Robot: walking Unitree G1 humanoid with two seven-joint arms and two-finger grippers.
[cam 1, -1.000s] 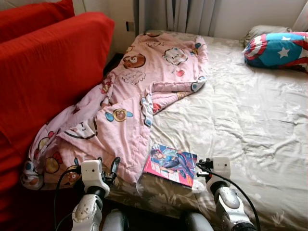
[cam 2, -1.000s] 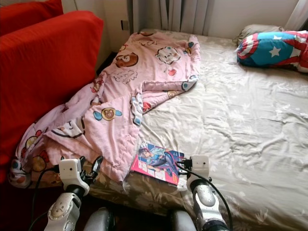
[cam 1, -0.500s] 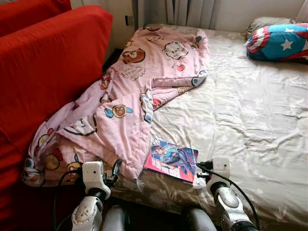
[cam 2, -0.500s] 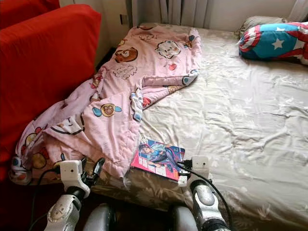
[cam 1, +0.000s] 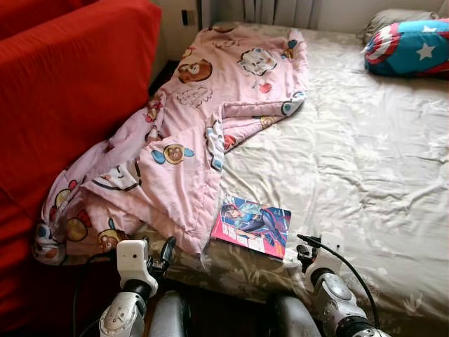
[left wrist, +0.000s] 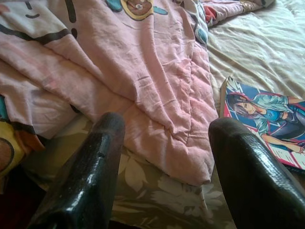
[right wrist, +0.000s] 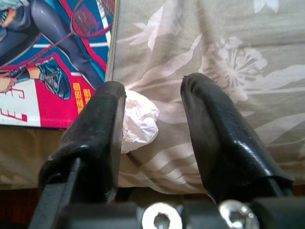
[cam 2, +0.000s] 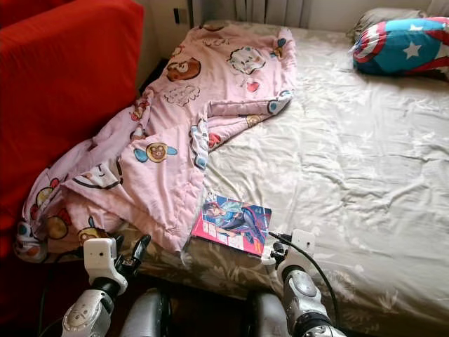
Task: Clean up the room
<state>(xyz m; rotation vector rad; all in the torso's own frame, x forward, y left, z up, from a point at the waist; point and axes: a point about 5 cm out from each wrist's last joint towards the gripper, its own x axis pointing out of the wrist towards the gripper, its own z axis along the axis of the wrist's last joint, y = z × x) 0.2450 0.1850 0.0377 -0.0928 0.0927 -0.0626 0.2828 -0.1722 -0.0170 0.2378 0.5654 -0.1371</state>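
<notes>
A crumpled white paper wad [right wrist: 139, 121] lies on the beige floral sheet, against the corner of a colourful comic magazine [cam 1: 252, 225] near the bed's front edge. My right gripper [right wrist: 152, 114] is open around the wad, which touches one finger [right wrist: 97, 129] and stands apart from the other. In the head view this gripper [cam 1: 306, 254] is just right of the magazine. My left gripper [left wrist: 162, 157] is open at the bed edge, pointing at the hem of a pink cartoon blanket [cam 1: 175, 154], with nothing between its fingers.
The pink blanket spills off the bed's left side against a red sofa [cam 1: 63, 91]. A star-and-stripe pillow [cam 1: 410, 49] lies at the far right of the bed [cam 1: 365, 154]. A dark floor gap runs under the bed's front edge.
The camera has tipped down and drifted, so the whole scene shifted. My right gripper has sunk a little beside the magazine's corner. The left gripper holds about the same place.
</notes>
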